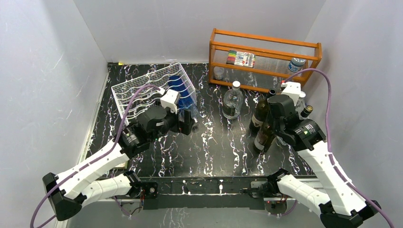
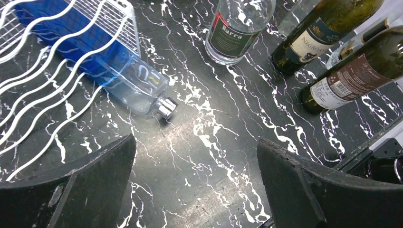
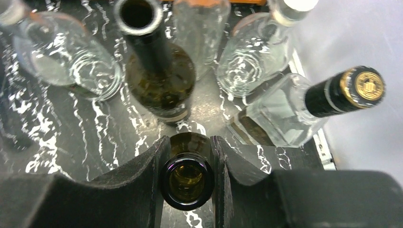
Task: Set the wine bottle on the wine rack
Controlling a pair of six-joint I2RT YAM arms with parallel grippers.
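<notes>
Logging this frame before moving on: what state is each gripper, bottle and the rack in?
left gripper: open, empty.
wine bottle: upright, uncorked, gripped at neck.
right gripper: shut on wine bottle.
rack: holds blue bottle.
blue bottle: on its side, capped.
second bottle: upright, uncorked.

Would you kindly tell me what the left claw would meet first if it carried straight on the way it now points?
Most likely the bare tabletop, beside the cap of the blue bottle. The left claw is open with nothing between its fingers, though depth is unclear.
</notes>
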